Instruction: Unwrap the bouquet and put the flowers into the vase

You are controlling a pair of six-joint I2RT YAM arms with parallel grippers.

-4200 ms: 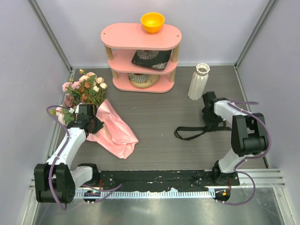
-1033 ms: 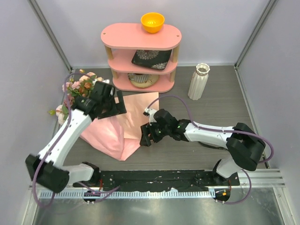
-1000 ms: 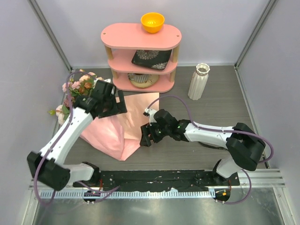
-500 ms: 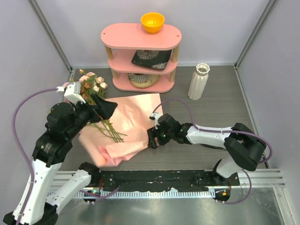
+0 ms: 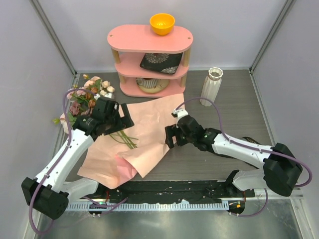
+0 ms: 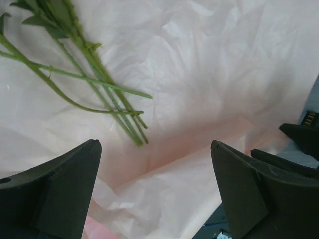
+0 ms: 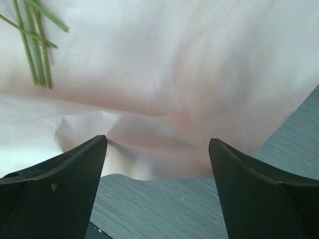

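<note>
The left arm (image 5: 75,144) hides the flowers' (image 5: 89,94) middle; stems (image 6: 117,102) leave both wrist views at eleven o'clock; the ribbon (image 5: 247,141), perhaps, lies half-covered.

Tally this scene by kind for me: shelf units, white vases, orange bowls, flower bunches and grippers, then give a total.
shelf unit: 1
white vase: 1
orange bowl: 1
flower bunch: 1
grippers (left gripper, right gripper): 2
Total: 6

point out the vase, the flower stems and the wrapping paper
vase (image 5: 210,92), top external view, on its ribbed white body
flower stems (image 6: 119,113), left wrist view, near the cut ends
wrapping paper (image 5: 152,124), top external view, on its bare middle
</note>
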